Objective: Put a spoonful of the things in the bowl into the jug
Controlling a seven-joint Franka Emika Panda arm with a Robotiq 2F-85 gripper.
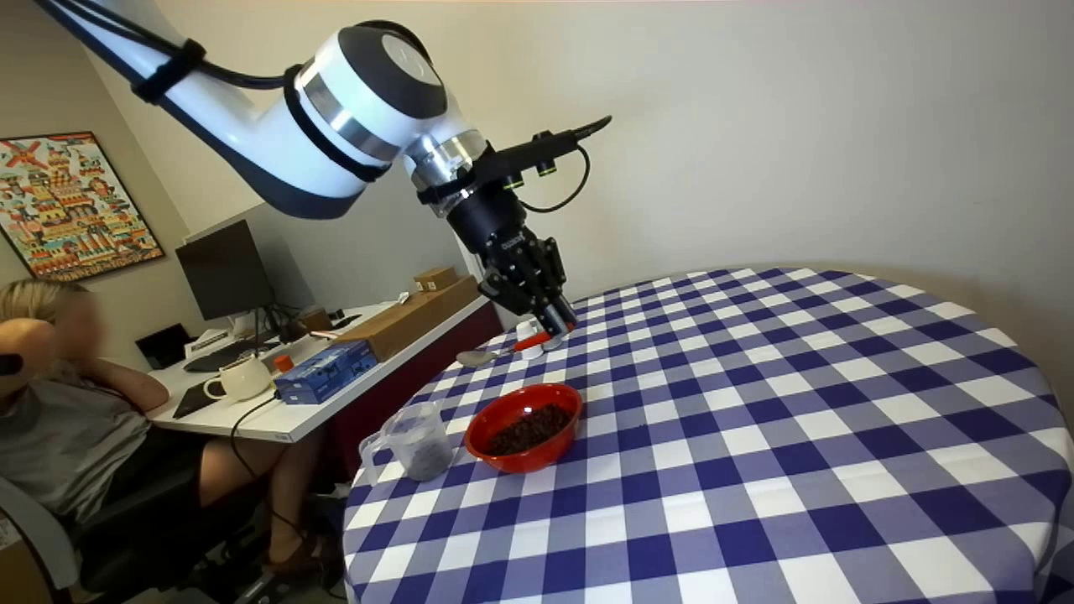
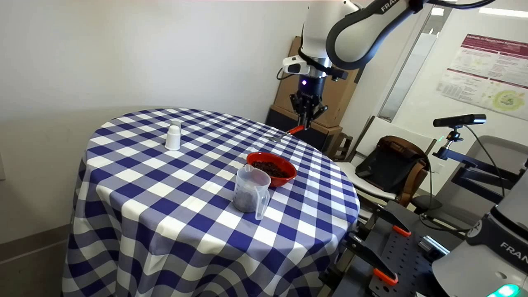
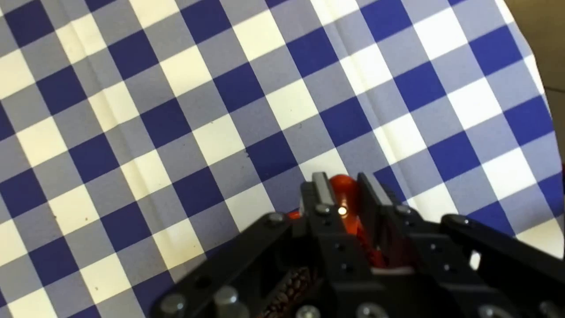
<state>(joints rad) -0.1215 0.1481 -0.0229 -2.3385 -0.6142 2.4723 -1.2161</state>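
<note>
My pincer (image 3: 346,190) was clamped on the red handle of the spoon (image 1: 530,341), which I held above the tablecloth (image 1: 797,419). Left to right in an exterior view, the jug (image 1: 415,432) stood upright; the spoon's long axis slanted, scoop (image 1: 476,358) aimed left and slightly down; the red bowl (image 1: 503,409) of dark bits (image 1: 537,426) sat just beside the jug.

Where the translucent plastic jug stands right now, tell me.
In an exterior view, the translucent plastic jug stands on the blue-and-white checked tablecloth, just left of the round red bowl.
</note>
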